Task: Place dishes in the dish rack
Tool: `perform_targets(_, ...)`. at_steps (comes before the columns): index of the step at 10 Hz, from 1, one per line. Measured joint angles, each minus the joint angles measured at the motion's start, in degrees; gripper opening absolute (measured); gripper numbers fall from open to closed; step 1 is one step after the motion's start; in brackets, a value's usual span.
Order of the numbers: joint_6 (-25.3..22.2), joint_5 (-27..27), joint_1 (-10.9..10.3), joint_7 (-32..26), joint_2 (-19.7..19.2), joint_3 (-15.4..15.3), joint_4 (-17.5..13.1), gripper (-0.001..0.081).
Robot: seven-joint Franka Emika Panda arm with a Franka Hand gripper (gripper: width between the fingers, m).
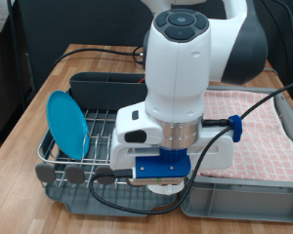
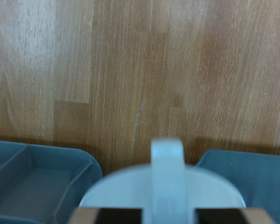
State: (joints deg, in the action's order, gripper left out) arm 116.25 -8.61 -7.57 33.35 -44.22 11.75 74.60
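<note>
The light-blue plate stands upright in the wire grid of the dark grey dish rack at the exterior view's left. The arm's hand hides most of my gripper, which hangs low over the rack's right edge. In the wrist view my gripper shows only as finger stubs at the picture's edge, with the white cup and its handle between them. A white rim of the cup peeks out under the hand. The wooden spoon is out of view.
A light grey bin with a pink checked cloth stands right beside the rack, at the exterior view's right. The rack's tall utensil compartment is at its far side. Black cables trail from the hand. The wooden table lies below.
</note>
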Motion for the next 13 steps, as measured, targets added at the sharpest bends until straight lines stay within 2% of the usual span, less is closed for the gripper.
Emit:
perform_targets(1,-0.7,-0.1,0.1,0.0,-0.5,-0.1,-0.9,0.0071)
perform_targets(2,-0.9,-0.2,0.2,0.0,-0.8,-0.2,-1.3,0.0259)
perform_targets(3,-1.1,-0.2,0.3,0.0,-0.9,-0.4,-1.7,0.0407)
perform_targets(4,-1.1,-0.2,0.3,0.0,-1.0,-0.4,-1.8,0.0407)
perform_targets(6,-0.8,-0.2,0.3,0.0,-1.0,-0.4,-2.2,0.0726)
perform_targets(7,-1.3,-0.2,0.3,0.0,-1.0,-0.4,-2.6,0.0726)
perform_targets(8,-3.0,-0.2,0.3,0.0,-0.9,-0.5,-3.5,0.0786)
perform_targets(11,-10.4,-0.3,0.3,0.0,-0.5,-0.9,-6.9,0.0800)
perform_targets(13,-12.8,-0.4,0.1,0.8,0.7,-0.9,-7.2,0.0802)
